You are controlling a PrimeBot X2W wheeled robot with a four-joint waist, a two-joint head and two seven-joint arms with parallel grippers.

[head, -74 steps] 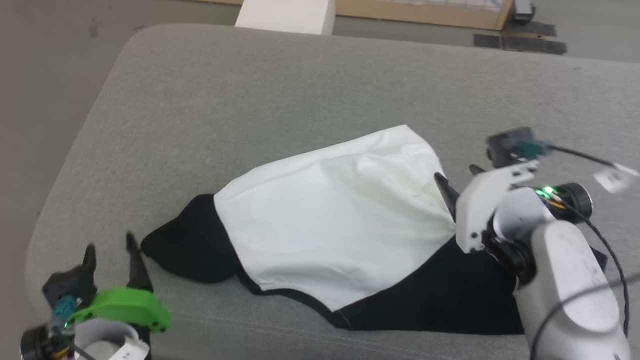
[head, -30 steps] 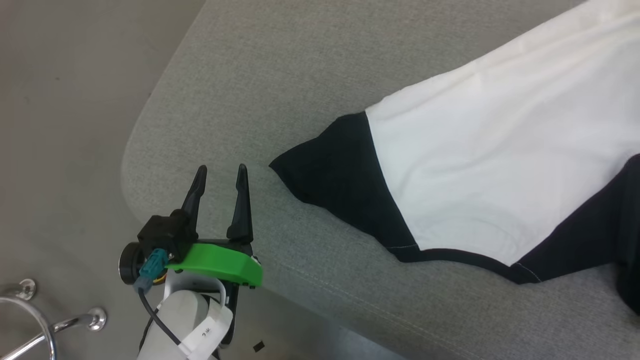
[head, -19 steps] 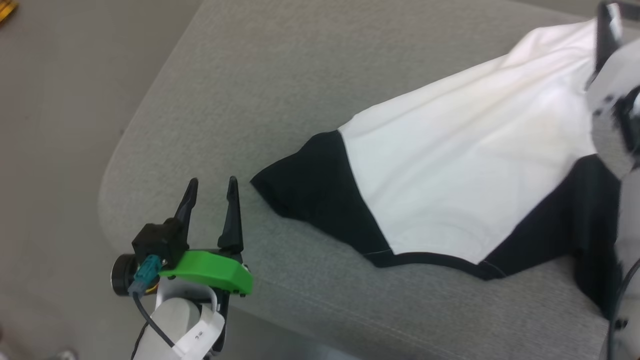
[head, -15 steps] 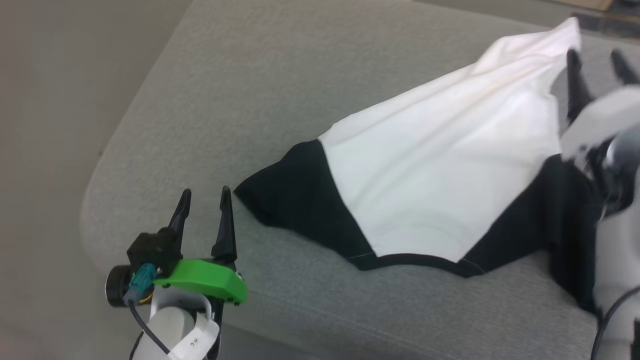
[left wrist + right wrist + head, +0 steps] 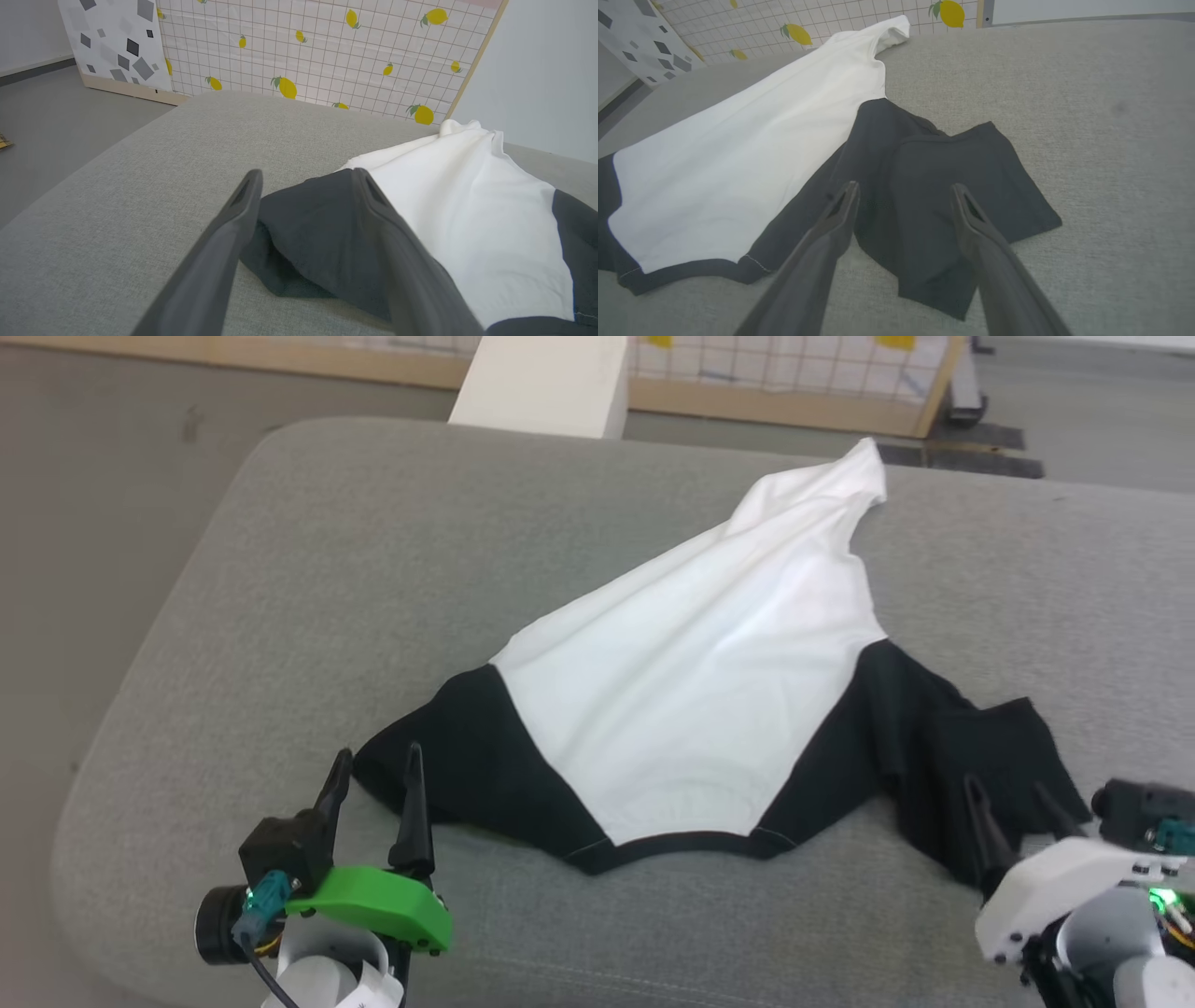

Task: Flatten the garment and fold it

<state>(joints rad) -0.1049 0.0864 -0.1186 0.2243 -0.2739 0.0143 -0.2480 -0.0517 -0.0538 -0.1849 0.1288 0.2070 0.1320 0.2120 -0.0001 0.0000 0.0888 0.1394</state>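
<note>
On grey fabric cushion (image 5: 373,569), soft white raglan shirt with black sleeves (image 5: 709,681) lies half-spread, hem bunched to far point. Flattening step, folding not yet begun imo. Left gripper (image 5: 378,753), right gripper (image 5: 1006,786): fingers apart, empty, by sleeves. Next: pinch sleeves, pull outward. Cushion room both sides; front edge close.

Across the middle of the grey cloth-covered desk (image 5: 327,569), from near edge almost to far edge: the garment (image 5: 709,691), lying low, with a raised white peak at its far end. Left of it, wide bare cloth, open as far as the rounded corner. Right of the white body and beyond the sleeve, bare cloth too. Along the near edge, a narrow free strip below the neckline, between the left tool (image 5: 378,753) and the right tool (image 5: 1006,787), both with fingers spread. Just ahead of the left tool, one black sleeve (image 5: 448,756); at the right tool's fingers, the other black sleeve (image 5: 962,737). Past the far edge, a white block (image 5: 546,378) and a wood-framed panel (image 5: 794,373).
</note>
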